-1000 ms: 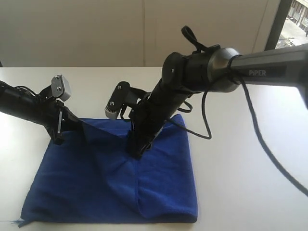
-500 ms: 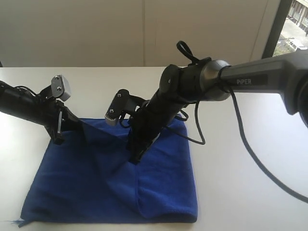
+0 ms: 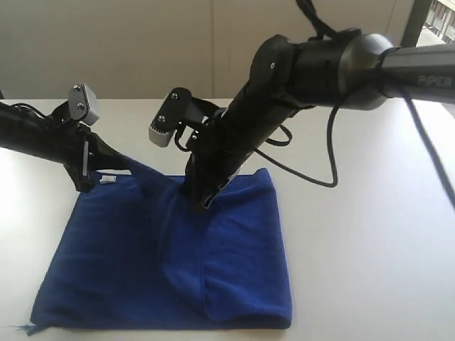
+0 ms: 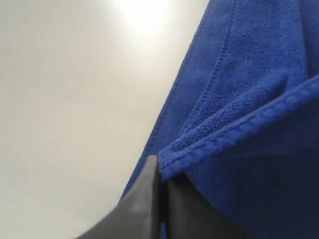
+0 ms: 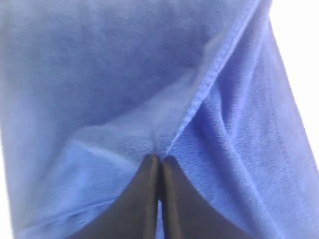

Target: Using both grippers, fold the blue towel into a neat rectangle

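towel: we see the blue towel (image 3: 178, 263) spread on the tabletop (image 3: 370, 234), its far edge lifted at two points | left claw (image 4: 158, 199): clamped on the stitched hem near the white tag (image 3: 108, 179), only its tips visible up close | right claw (image 5: 159, 194): tips together on a hem fold, partly hidden by cloth

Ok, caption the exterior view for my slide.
Left claw and right claw pinch the blue towel by its far edge over the table.
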`<state>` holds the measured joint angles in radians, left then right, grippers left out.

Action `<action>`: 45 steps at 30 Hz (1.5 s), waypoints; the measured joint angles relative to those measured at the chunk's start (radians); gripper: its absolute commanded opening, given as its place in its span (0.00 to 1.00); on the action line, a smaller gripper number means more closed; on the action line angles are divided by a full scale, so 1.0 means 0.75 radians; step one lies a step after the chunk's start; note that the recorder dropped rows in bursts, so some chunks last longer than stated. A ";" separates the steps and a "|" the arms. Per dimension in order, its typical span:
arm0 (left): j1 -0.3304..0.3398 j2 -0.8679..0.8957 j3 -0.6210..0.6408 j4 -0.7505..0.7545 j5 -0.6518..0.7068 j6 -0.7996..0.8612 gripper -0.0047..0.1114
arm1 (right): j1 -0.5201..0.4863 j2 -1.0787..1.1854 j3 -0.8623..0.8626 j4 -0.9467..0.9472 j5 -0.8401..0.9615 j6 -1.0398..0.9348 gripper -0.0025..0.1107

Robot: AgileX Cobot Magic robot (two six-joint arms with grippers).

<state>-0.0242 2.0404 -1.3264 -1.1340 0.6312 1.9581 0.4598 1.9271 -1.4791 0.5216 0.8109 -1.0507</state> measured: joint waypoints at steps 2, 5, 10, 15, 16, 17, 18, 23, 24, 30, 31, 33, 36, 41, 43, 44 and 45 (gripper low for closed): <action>-0.015 -0.006 -0.020 -0.003 0.000 0.000 0.04 | 0.000 -0.039 0.000 0.023 0.051 0.030 0.02; -0.049 -0.009 -0.055 -0.006 -0.016 0.000 0.04 | 0.000 -0.083 0.000 0.094 0.113 0.044 0.02; -0.126 -0.011 -0.093 -0.006 -0.165 0.000 0.04 | 0.000 -0.112 0.000 0.233 0.126 0.052 0.02; -0.146 -0.014 -0.095 0.049 -0.243 0.000 0.04 | 0.016 -0.112 0.000 0.279 0.091 0.056 0.02; -0.148 -0.014 -0.095 0.068 -0.248 0.000 0.04 | 0.027 -0.109 0.000 0.279 0.081 0.058 0.02; -0.148 -0.014 -0.095 0.082 -0.248 0.000 0.04 | 0.045 -0.106 0.000 0.279 0.068 0.059 0.02; -0.148 -0.014 -0.095 0.099 -0.248 0.000 0.04 | 0.066 -0.097 0.000 0.279 0.055 0.059 0.02; -0.148 -0.014 -0.095 0.165 -0.251 0.000 0.04 | 0.157 -0.059 0.000 0.298 -0.028 0.065 0.02; -0.148 -0.014 -0.095 0.174 -0.254 0.000 0.04 | 0.173 -0.051 0.000 0.309 -0.045 0.068 0.02; -0.148 -0.022 -0.095 0.245 -0.280 0.000 0.04 | 0.242 -0.020 0.000 0.376 -0.162 0.076 0.02; -0.148 -0.022 -0.095 0.252 -0.284 0.000 0.04 | 0.254 -0.010 0.000 0.382 -0.180 0.076 0.02; -0.148 -0.022 -0.095 0.261 -0.299 0.000 0.04 | 0.274 0.007 0.000 0.409 -0.214 0.076 0.02; -0.148 -0.019 -0.095 0.278 -0.326 0.000 0.04 | 0.300 0.030 0.000 0.444 -0.240 0.076 0.02; -0.148 -0.011 -0.095 0.298 -0.419 0.000 0.04 | 0.360 0.046 0.000 0.501 -0.248 0.076 0.02; -0.145 -0.007 -0.098 0.291 -0.494 0.000 0.04 | 0.391 0.054 0.000 0.530 -0.193 0.076 0.02; -0.142 -0.005 -0.100 0.285 -0.514 0.000 0.04 | 0.406 0.061 0.000 0.544 -0.168 0.076 0.02; -0.139 -0.005 -0.100 0.283 -0.526 0.000 0.04 | 0.416 0.068 0.000 0.554 -0.155 0.076 0.02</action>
<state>-0.1285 2.0363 -1.4016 -0.9214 0.2363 1.9581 0.7721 1.9785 -1.4791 0.9371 0.6947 -0.9934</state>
